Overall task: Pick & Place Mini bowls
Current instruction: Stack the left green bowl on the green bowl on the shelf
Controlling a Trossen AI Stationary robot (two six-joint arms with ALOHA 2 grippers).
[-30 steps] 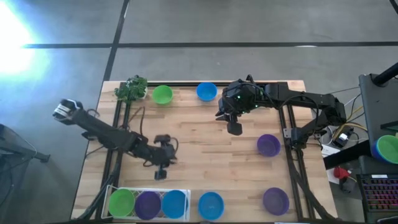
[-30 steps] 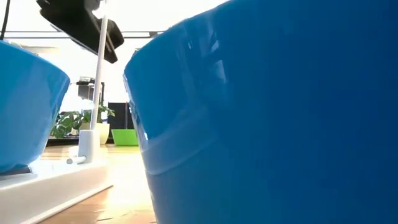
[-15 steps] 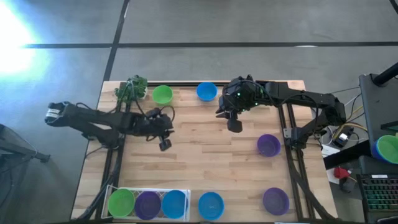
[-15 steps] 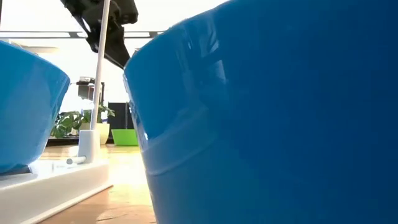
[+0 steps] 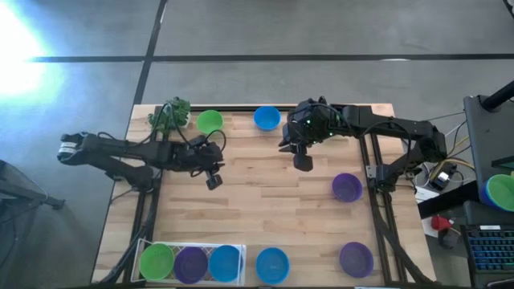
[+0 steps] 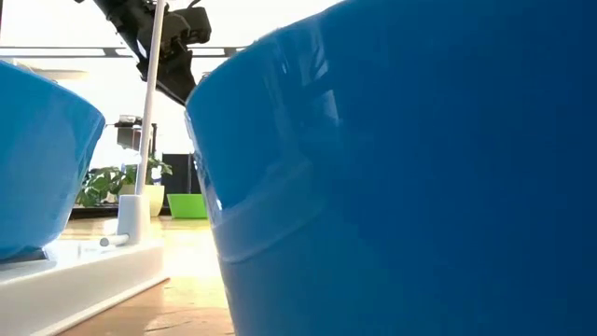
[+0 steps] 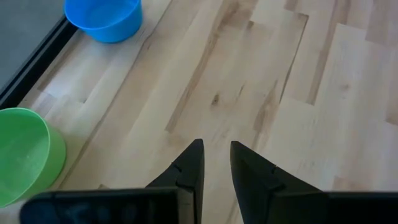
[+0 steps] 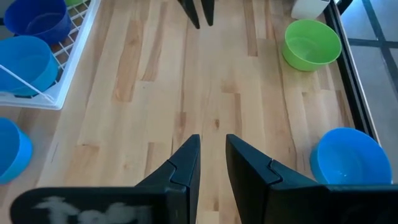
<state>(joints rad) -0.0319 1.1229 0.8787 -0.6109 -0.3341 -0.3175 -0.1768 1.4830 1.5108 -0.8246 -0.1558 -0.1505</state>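
Mini bowls are spread over the wooden table. At the far edge stand a green bowl point(image 5: 210, 122) point(image 7: 25, 152) and a blue bowl point(image 5: 267, 118) point(image 7: 104, 18). A purple bowl point(image 5: 347, 187) sits on the right. Another purple bowl point(image 5: 356, 259) and a blue bowl point(image 5: 272, 265) stand at the near edge. A green point(image 5: 157, 261), a purple point(image 5: 191, 263) and a blue bowl point(image 5: 225, 262) sit in the white tray point(image 5: 241, 249). My left gripper point(image 5: 213, 181) point(image 7: 216, 149) hovers open over bare wood, nearer than the green bowl. My right gripper point(image 5: 303, 163) point(image 8: 211, 143) hangs partly open, near the far blue bowl point(image 8: 345, 158).
A leafy toy plant point(image 5: 170, 114) stands at the far left corner beside the green bowl. In the low view the near blue bowl point(image 6: 401, 187) fills most of the picture, with the tray point(image 6: 93, 271) to its left. Bare wood lies between the two grippers.
My left gripper has swung from near the tray toward the table's far edge, stopping short of the green bowl; most of that travel came early in the second. Its fingers stayed apart. The right arm and all bowls kept still.
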